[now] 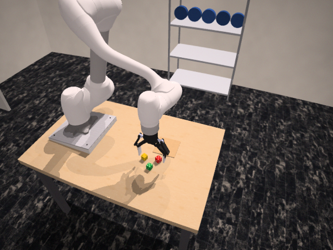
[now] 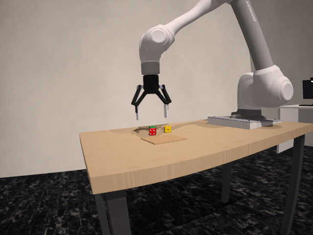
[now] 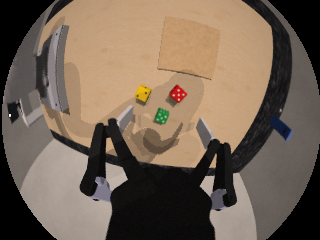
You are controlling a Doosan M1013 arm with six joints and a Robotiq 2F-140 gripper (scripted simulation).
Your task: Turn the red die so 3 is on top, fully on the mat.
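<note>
The red die lies flat on the table, off the mat and close to its near edge in the wrist view. Its top seems to show 5. The thin tan mat lies flat. The yellow die seems to show 2 on top. The green die has several pips on top, too small to count surely; the red die partly hides it in the exterior view. My gripper is open and empty, pointing down above the dice.
The three dice stand near one another with gaps between them. The arm's grey base plate is on the table's robot side. A shelf rack with blue discs stands on the floor beyond the table.
</note>
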